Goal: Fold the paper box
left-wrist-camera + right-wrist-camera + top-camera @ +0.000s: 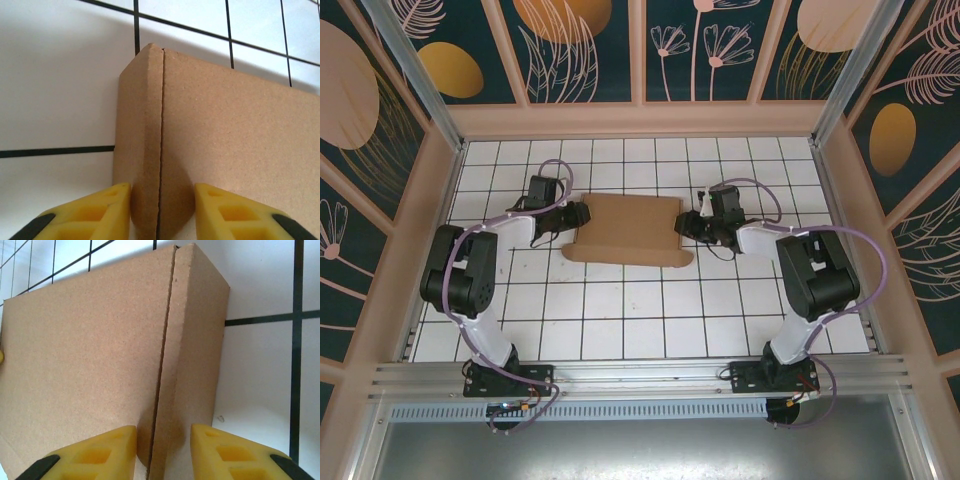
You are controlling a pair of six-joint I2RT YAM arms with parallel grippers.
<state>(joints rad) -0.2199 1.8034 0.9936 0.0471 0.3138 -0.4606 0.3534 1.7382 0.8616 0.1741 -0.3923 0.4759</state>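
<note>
As seen from the top external camera, the paper box [625,228] lies flat on the white tiled bench [620,320], about mid-width and in the far half, long side running left-right. Its near edge is wavy with rounded corners. Left gripper [578,215] is at the box's left end and right gripper [688,225] at its right end, each touching the cardboard edge. Both arms reach in from the sides with elbows bent outward. Jaw gap isn't readable from this height.

Left wrist: paper box [240,130] sits centre and right of frame. A crease [161,125] runs straight up from the left gripper [162,195]. It splits a narrow flap [139,135] on the left from the wide panel on the right, and the flap is angled off the panel, not coplanar. Yellow fingers [95,215] sit one each side of the crease, narrowed partway, both against cardboard. They haven't yet closed on the box at the fold. White tile and black grid lines lie beyond the flap.

Right wrist: mirrored layout. Paper box [85,355] sits left and centre, with the crease [166,340] running up from the right gripper [163,432]. The narrow flap [196,340] is to its right, tilted off the main panel. Yellow fingers [230,455] straddle the crease, partway closed, against cardboard on both sides, but the gripper doesn't yet have hold of the box at the fold. Bare tile lies just past the flap's outer edge.
</note>
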